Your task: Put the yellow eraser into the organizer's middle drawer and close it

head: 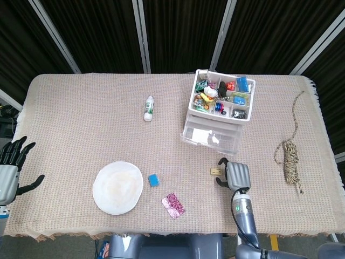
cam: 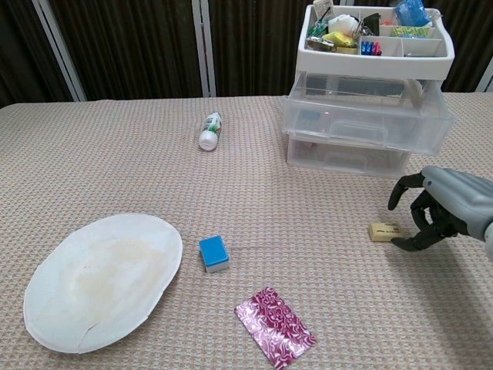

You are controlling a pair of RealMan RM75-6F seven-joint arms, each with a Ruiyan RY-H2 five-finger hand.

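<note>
Left hand [head: 12, 167] is getting cut by the head view's left edge, absent from chest view. Right hand [cam: 451, 208] is running off the chest view's right edge. Organizer [cam: 370, 116] tray contents too small to identify.

We see table [head: 81, 108] covered in beige woven cloth. On it: white paper plate [head: 117, 187] front left; small blue block [head: 153, 179] just beside plate; pink patterned packet [head: 173, 205] near front edge; white bottle [head: 149, 108] lying on side mid-back; clear plastic drawer organizer [head: 218, 116] at back right; yellow eraser [head: 215, 171] in front of organizer; coil of twine [head: 290, 159] far right.
</note>
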